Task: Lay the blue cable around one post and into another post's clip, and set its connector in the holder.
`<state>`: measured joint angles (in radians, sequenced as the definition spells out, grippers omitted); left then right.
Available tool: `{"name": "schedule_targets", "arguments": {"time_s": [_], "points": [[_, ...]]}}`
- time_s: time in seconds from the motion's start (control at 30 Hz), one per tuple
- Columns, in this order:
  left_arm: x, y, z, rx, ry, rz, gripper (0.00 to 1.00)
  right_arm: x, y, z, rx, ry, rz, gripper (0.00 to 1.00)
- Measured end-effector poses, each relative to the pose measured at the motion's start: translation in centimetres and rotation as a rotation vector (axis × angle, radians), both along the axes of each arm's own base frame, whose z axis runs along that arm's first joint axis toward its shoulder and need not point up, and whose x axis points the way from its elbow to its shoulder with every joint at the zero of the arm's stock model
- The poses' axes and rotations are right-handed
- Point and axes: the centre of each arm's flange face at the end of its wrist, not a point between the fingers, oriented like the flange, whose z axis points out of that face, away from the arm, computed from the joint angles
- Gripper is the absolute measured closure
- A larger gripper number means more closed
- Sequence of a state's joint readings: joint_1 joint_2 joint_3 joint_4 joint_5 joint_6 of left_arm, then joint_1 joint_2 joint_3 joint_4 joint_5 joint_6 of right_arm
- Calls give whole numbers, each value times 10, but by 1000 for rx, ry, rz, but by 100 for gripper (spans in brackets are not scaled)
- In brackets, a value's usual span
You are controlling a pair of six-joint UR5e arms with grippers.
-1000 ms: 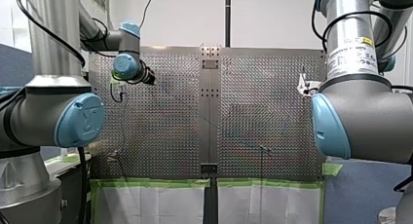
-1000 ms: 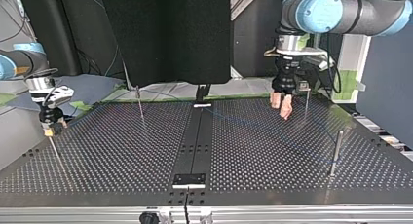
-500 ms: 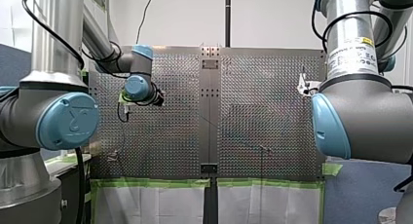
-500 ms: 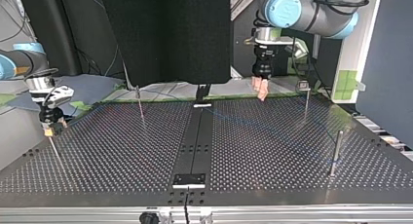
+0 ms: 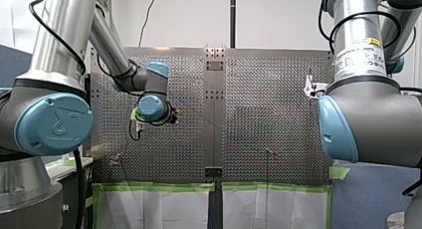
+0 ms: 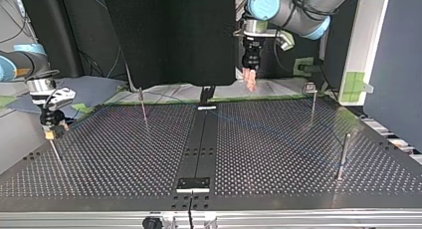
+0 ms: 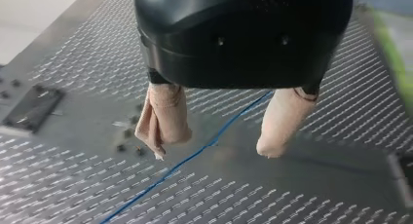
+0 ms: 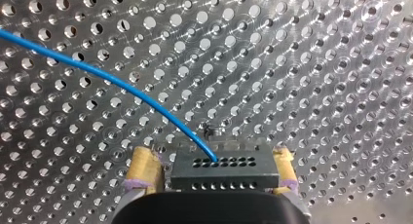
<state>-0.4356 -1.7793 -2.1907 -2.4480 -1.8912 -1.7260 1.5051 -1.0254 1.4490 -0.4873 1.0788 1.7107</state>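
Only the loop around one post appears complete: the right jaws clamp the connector (image 8: 221,169), unseated; the left jaws hang open above the blue cable (image 7: 195,155), apparently loose across the worktop (image 7: 302,199), looped but not clipped.

Shiny metal perforated table (image 8: 341,63); blue cable (image 8: 100,76) smooth, glossy; connector (image 8: 221,170) matt black plastic.

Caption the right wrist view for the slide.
Right gripper clamps black connector, blue cable arcing away over perforated table.
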Motion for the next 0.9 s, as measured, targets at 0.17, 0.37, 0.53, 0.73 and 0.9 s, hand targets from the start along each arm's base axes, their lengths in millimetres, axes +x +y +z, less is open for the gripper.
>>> {"name": "schedule_targets", "arguments": {"time_s": [0.17,0.37,0.53,0.73,0.9], "points": [[-16,-14,-24,13,19,-45,0,0,0,0,0,0,1,2],[-30,-35,-46,14,21,-102,0,1,0,0,-1,0,3,2],[-44,-53,-65,11,21,-142,0,1,0,0,-1,0,3,2],[-61,-68,-87,22,17,-159,0,1,0,0,-1,0,3,2],[-75,-81,-97,29,-6,-162,0,1,0,1,-3,0,4,2]]}}
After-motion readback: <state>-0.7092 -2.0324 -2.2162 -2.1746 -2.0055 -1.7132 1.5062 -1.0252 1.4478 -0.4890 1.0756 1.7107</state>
